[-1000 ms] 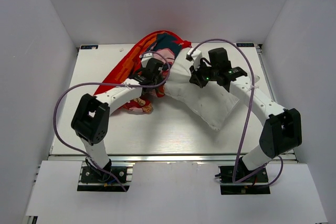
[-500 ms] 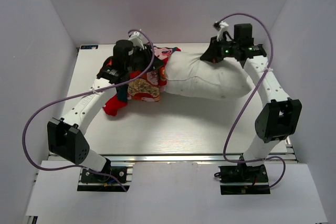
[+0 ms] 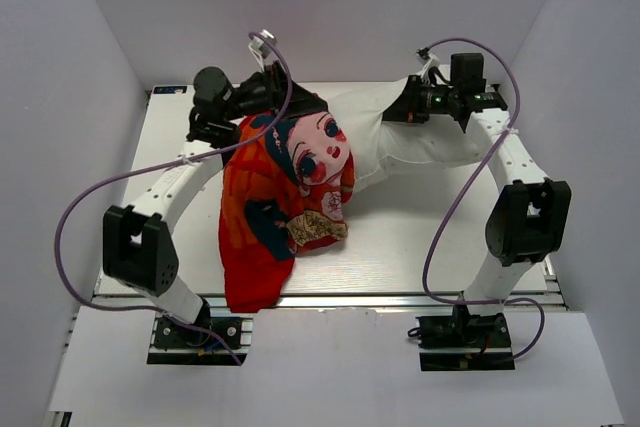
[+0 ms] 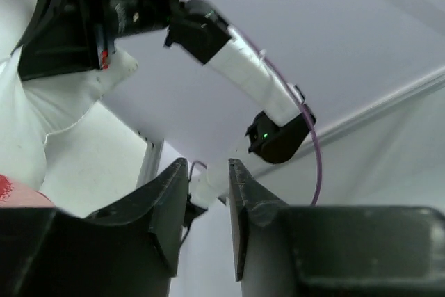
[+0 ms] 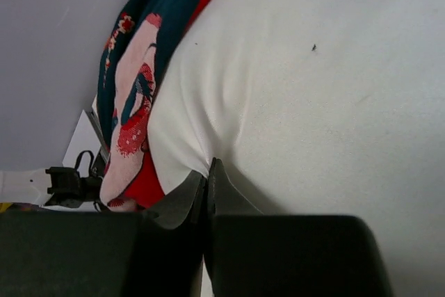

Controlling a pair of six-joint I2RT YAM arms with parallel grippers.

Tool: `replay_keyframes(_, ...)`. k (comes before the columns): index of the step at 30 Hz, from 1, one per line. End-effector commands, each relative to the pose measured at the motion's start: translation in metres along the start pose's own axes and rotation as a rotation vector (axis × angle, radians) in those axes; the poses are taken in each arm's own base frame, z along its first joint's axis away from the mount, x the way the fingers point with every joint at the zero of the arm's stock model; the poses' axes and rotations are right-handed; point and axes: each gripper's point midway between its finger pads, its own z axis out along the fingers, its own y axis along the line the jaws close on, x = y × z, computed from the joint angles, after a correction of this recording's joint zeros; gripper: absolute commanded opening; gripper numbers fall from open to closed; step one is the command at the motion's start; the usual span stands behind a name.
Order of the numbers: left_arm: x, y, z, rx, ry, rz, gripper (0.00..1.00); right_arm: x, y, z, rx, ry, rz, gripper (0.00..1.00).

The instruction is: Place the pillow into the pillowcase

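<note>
Slippage looms: your left pincer is spread, so the pillowcase may slide off the pillow your right pincer pinches.

text: none legible | table corner tag: too small to read

A fold of the pillow is being pinched between the closed fingers of the right gripper at the bottom of the view. Most of the frame is being filled by its white fabric. Along its left edge, the pillowcase is being pressed against it, red cloth and printed face showing.
</note>
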Motion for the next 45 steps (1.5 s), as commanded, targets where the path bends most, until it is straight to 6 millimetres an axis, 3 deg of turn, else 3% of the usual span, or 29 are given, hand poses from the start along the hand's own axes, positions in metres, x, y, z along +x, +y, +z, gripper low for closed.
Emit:
replay_keyframes(1,0.020,0.010,-0.003,0.030,0.082,-0.120,0.47,-0.016,0.035,-0.006,-0.046,-0.063,-0.114,0.00)
replay_keyframes(2,0.020,0.018,-0.002,0.003,0.078,-0.066,0.47,-0.017,0.032,-0.006,-0.026,-0.065,-0.135,0.00)
replay_keyframes(3,0.016,0.029,0.000,-0.101,0.072,-0.136,0.48,-0.018,0.024,-0.005,0.031,-0.073,-0.148,0.00)
replay_keyframes(4,0.018,0.044,0.000,-0.176,0.085,-0.011,0.54,-0.021,0.020,-0.005,0.055,-0.080,-0.179,0.00)
replay_keyframes(5,0.017,0.052,-0.002,-0.266,0.089,-0.007,0.56,-0.022,0.016,-0.004,0.078,-0.083,-0.191,0.00)
replay_keyframes(6,0.019,0.065,-0.009,-0.427,0.092,-0.061,0.58,-0.024,0.007,0.000,0.117,-0.084,-0.199,0.00)
replay_keyframes(8,0.029,0.079,-0.018,-0.570,0.117,-0.039,0.63,-0.030,0.003,0.002,0.148,-0.080,-0.225,0.00)
replay_keyframes(9,0.045,0.086,-0.029,-0.655,0.152,-0.085,0.66,-0.028,-0.008,0.011,0.182,-0.063,-0.225,0.00)
replay_keyframes(10,0.046,0.094,-0.040,-0.760,0.125,-0.063,0.69,-0.026,-0.013,0.014,0.200,-0.051,-0.226,0.00)
replay_keyframes(13,0.076,0.108,-0.064,-0.951,0.183,-0.051,0.71,-0.034,-0.030,0.026,0.269,-0.063,-0.232,0.00)
replay_keyframes(14,0.093,0.109,-0.069,-0.997,0.234,-0.062,0.72,-0.038,-0.045,0.031,0.317,-0.079,-0.205,0.00)
replay_keyframes(15,0.099,0.110,-0.071,-1.031,0.255,-0.051,0.72,-0.051,-0.047,0.032,0.340,-0.114,-0.204,0.00)
replay_keyframes(17,0.114,0.113,-0.070,-1.076,0.305,-0.027,0.73,-0.074,-0.055,0.035,0.376,-0.195,-0.185,0.00)
replay_keyframes(18,0.120,0.113,-0.069,-1.088,0.325,-0.022,0.73,-0.080,-0.073,0.040,0.440,-0.221,-0.163,0.00)
replay_keyframes(19,0.122,0.113,-0.067,-1.102,0.339,-0.009,0.73,-0.097,-0.073,0.040,0.458,-0.265,-0.170,0.00)
replay_keyframes(20,0.123,0.111,-0.060,-1.118,0.359,0.035,0.73,-0.103,-0.089,0.047,0.516,-0.290,-0.159,0.00)
replay_keyframes(21,0.123,0.111,-0.055,-1.121,0.368,0.058,0.74,-0.110,-0.092,0.049,0.535,-0.312,-0.166,0.00)
replay_keyframes(22,0.127,0.107,-0.046,-1.115,0.390,0.097,0.74,-0.119,-0.091,0.050,0.540,-0.338,-0.180,0.00)
replay_keyframes(23,0.119,0.114,-0.042,-1.171,0.384,0.147,0.75,-0.118,-0.097,0.057,0.540,-0.334,-0.175,0.00)
replay_keyframes(25,0.124,0.123,-0.037,-1.241,0.425,0.223,0.77,-0.122,-0.093,0.061,0.519,-0.338,-0.176,0.00)
replay_keyframes(26,0.127,0.147,-0.043,-1.336,0.462,0.251,0.78,-0.121,-0.088,0.062,0.504,-0.335,-0.179,0.00)
replay_keyframes(29,0.118,0.171,-0.022,-1.372,0.427,0.301,0.79,-0.110,-0.081,0.064,0.473,-0.312,-0.164,0.00)
replay_keyframes(33,0.102,0.188,0.007,-1.340,0.334,0.334,0.79,-0.097,-0.076,0.061,0.450,-0.277,-0.154,0.00)
replay_keyframes(35,0.100,0.198,0.004,-1.387,0.336,0.349,0.80,-0.089,-0.072,0.059,0.439,-0.267,-0.151,0.00)
replay_keyframes(37,0.095,0.215,-0.011,-1.518,0.323,0.381,0.80,-0.089,-0.065,0.054,0.425,-0.278,-0.154,0.00)
replay_keyframes(40,0.088,0.227,-0.031,-1.631,0.298,0.424,0.72,-0.084,-0.063,0.052,0.419,-0.268,-0.152,0.00)
replay_keyframes(44,0.072,0.218,-0.052,-1.654,0.241,0.420,0.31,-0.083,-0.059,0.050,0.413,-0.259,-0.183,0.00)
replay_keyframes(45,0.063,0.213,-0.060,-1.666,0.214,0.412,0.16,-0.082,-0.060,0.049,0.417,-0.257,-0.185,0.00)
